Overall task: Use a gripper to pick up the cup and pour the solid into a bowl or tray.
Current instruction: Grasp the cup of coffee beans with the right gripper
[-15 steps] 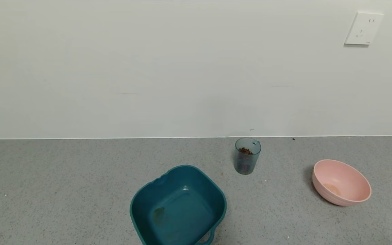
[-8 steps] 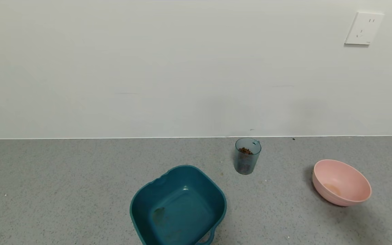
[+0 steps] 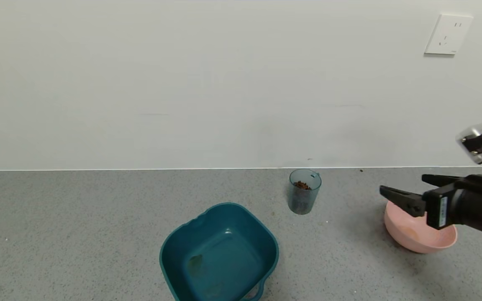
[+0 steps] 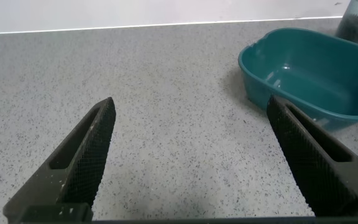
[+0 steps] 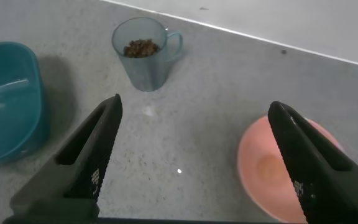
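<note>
the right pincer (image 3: 404,189) hides part of the pink bowl (image 3: 412,240); the teal tub (image 3: 220,255) is cut off below.

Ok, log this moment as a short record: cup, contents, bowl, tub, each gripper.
cup: upright on the counter near the wall, untouched
solid: brown pellets inside the cup
pink bowl: right of the cup, no pellets
teal tub: front centre, no pellets
right gripper: jaws open, above the bowl, pointing toward the cup
left gripper: jaws open, above bare counter beside the tub

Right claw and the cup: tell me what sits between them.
Nothing: in the head view only bare grey counter separates the open right claw from the cup. The pink bowl sits under the claw.
</note>
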Robot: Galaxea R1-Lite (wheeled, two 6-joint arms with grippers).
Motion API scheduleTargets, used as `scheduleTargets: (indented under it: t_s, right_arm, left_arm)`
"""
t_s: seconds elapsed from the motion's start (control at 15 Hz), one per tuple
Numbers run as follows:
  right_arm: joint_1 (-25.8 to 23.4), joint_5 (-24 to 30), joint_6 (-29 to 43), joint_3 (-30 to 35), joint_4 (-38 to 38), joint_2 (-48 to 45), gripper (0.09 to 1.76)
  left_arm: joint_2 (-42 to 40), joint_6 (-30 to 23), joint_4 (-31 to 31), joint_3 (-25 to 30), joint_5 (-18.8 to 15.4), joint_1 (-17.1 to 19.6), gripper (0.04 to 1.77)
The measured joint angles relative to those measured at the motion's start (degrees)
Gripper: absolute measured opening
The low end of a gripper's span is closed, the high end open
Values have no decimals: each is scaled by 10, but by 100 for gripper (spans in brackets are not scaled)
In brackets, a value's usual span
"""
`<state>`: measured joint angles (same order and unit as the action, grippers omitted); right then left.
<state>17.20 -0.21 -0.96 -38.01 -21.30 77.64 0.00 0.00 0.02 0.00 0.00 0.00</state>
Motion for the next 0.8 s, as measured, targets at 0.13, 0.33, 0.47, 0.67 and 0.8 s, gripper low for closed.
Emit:
scheduleTargets:
  t_s: [0.13, 0.33, 0.47, 0.67, 0.8]
  right_arm:
    - [26, -16, 3, 2, -48, 68, 171]
    - [54, -38, 6, 11, -139, 159, 171]
    - [71, -53, 8, 20, -205, 216, 171]
    - [92, -65, 17, 23, -285, 291, 171]
    - [100, -73, 21, 17, -323, 335, 171]
  left_arm:
    - [0, 0, 0, 0, 0, 0, 175]
    - [0, 0, 0, 0, 0, 0, 175]
    - [0, 0, 0, 0, 0, 0, 175]
    - [0, 0, 0, 0, 0, 0, 175]
    - [0, 0, 0, 0, 0, 0, 175]
